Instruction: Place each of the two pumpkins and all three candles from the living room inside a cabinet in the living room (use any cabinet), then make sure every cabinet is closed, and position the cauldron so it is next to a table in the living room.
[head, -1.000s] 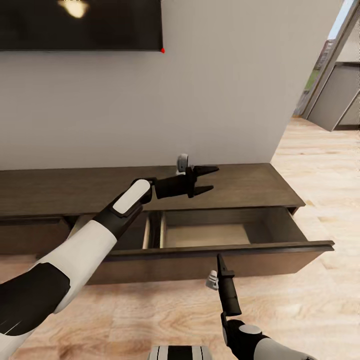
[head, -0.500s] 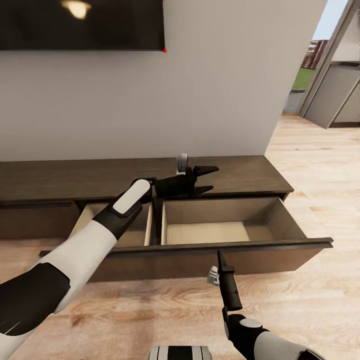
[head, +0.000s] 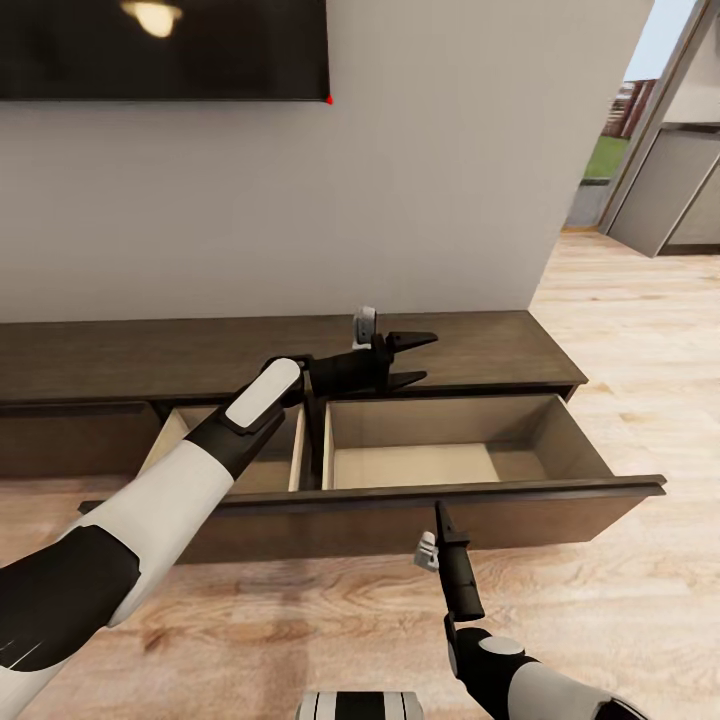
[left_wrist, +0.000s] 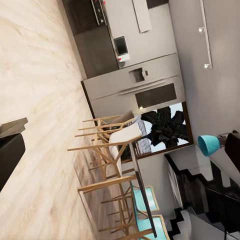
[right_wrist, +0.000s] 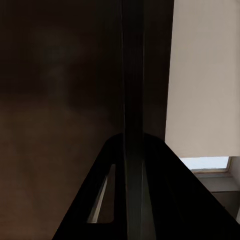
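Head view: the cabinet (head: 470, 350) stands against the wall with its drawer (head: 420, 495) pulled out, pale inside and holding nothing; the left gripper (head: 415, 358), fingers spread, hovers above the drawer's rear edge, while the right gripper (head: 440, 520) points up at the drawer front, its fingers seemingly pressed together. Left wrist view: a wood floor (left_wrist: 40, 100), wooden stools (left_wrist: 107, 142) and grey kitchen units (left_wrist: 135, 90). Right wrist view: the right gripper's dark fingers (right_wrist: 134, 165) lie close against the brown drawer front (right_wrist: 55, 100).
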